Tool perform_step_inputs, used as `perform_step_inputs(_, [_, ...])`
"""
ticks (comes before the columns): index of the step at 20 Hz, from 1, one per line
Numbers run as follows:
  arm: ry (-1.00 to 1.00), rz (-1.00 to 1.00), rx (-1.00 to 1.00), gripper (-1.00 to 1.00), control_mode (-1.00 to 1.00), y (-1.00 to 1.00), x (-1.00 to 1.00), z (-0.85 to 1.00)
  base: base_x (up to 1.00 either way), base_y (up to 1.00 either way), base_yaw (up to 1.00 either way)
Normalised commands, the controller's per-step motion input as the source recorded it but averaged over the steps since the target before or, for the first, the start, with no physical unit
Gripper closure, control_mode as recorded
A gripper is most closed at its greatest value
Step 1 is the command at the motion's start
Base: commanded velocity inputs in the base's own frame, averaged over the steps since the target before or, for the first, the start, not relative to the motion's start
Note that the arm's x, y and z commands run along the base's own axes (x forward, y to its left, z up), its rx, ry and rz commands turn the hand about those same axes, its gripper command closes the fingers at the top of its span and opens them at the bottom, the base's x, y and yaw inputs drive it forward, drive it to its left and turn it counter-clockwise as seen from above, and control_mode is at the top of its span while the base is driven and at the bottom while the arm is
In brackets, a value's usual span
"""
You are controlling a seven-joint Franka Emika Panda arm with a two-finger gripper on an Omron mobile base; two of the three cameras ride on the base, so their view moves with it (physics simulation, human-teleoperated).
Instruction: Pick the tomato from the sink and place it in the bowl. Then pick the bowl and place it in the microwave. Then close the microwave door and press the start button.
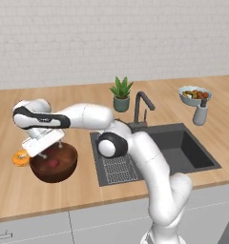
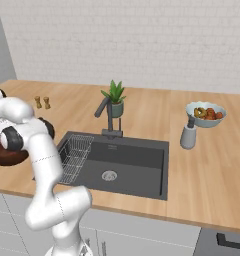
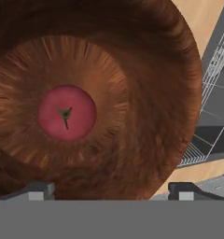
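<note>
The fingers (image 3: 39, 189) stand spread and empty at the bottom of the hand view, above the tomato (image 3: 66, 113) lying left of centre inside the bowl (image 3: 146, 116), so the first placement looks done, with bowl, microwave, door and button left.

The arm (image 1: 150, 157) consists of glossy white rounded tubular links joined by dark black joint caps, ending in a flat white hand with a black band.

Potted plant (image 1: 121, 94) behind faucet; food bowl (image 1: 194, 94) behind grey shaker (image 1: 200, 115); doughnut (image 1: 20, 158).
</note>
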Motion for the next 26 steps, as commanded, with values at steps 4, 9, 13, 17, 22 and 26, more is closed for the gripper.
perform_step_inputs(4, [-0.05,-0.01,0.19,-1.00,-1.00,-0.69,-0.82,0.09,0.00,0.00,0.00])
perform_step_inputs(9, [-0.11,-0.05,0.33,-1.00,-1.00,-0.93,-0.95,0.09,0.00,0.00,0.00])
perform_step_inputs(13, [-0.10,-0.13,0.34,-1.00,-1.00,-0.89,-0.20,0.00,0.00,0.00,0.00])
perform_step_inputs(17, [-0.09,-0.19,0.28,-1.00,-1.00,-0.14,0.43,-0.03,0.00,0.00,0.00])
perform_step_inputs(22, [-0.07,-0.21,0.17,-1.00,-1.00,0.35,0.45,-0.10,0.00,0.00,0.00])
perform_step_inputs(26, [-0.01,-0.16,0.05,-1.00,-1.00,0.38,0.33,-0.27,0.00,0.00,0.00])
